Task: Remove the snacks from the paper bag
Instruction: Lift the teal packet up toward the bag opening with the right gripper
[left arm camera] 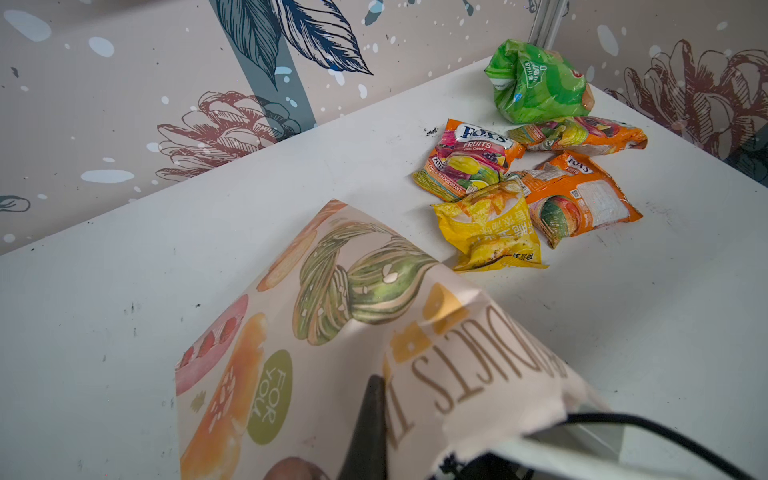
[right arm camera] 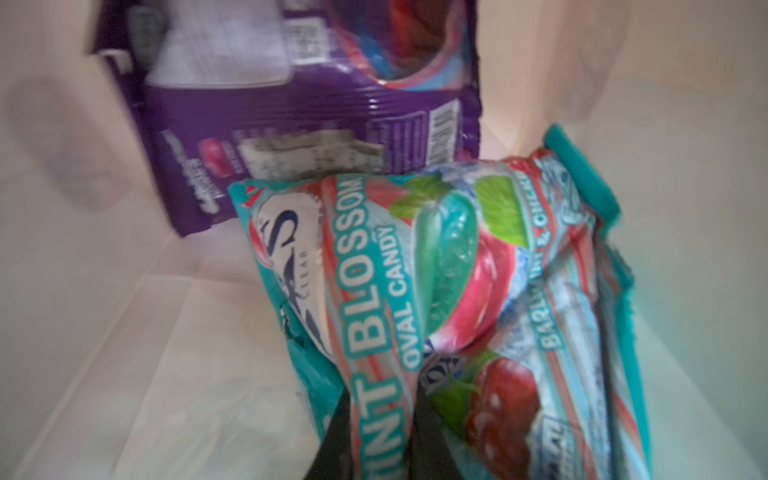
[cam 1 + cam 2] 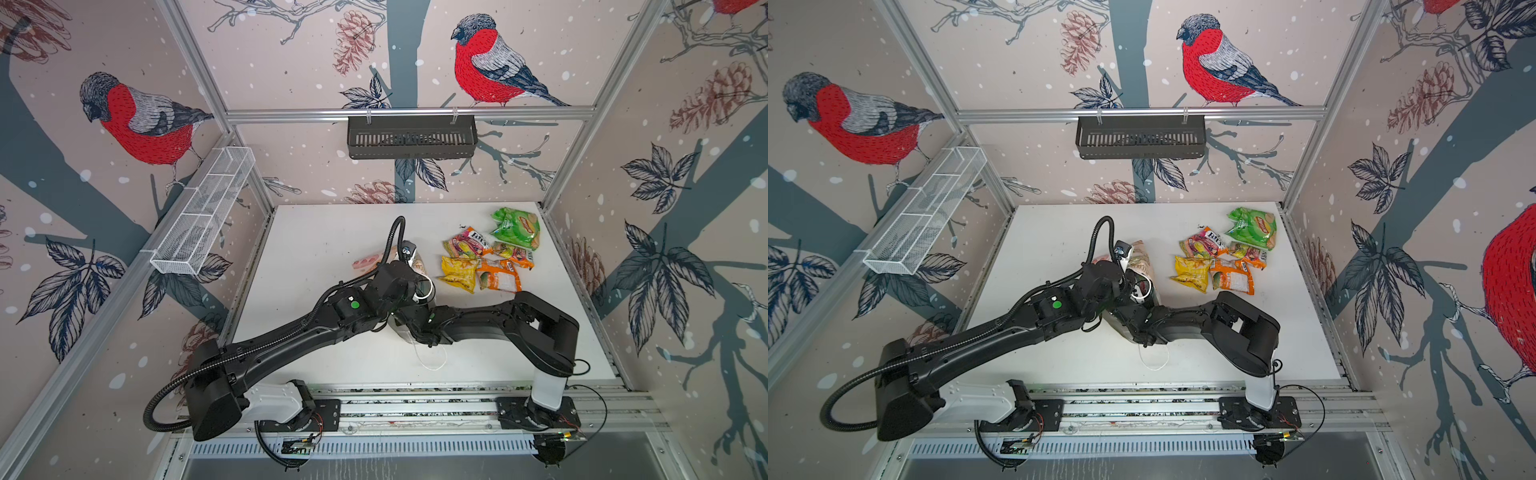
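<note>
In both top views we see the paper bag point(image 3: 417, 262) in the middle of the table point(image 3: 324, 249), largely covered by the two arms. The green packet point(image 3: 515, 227), multicoloured packet point(image 3: 464, 245), yellow packet point(image 3: 457, 272) and orange packet point(image 3: 500, 281) are clustered just to its right. Neither pincer's jaws show there. Only the left wrist view shows us the left gripper point(image 1: 374, 395) clenched on the bag's printed wall near the rim. Only the right wrist view looks inside the bag. There the right gripper point(image 2: 382, 411) pinches a teal packet point(image 2: 415, 270), and a purple packet point(image 2: 291, 104) lies beyond it, deeper in.
</note>
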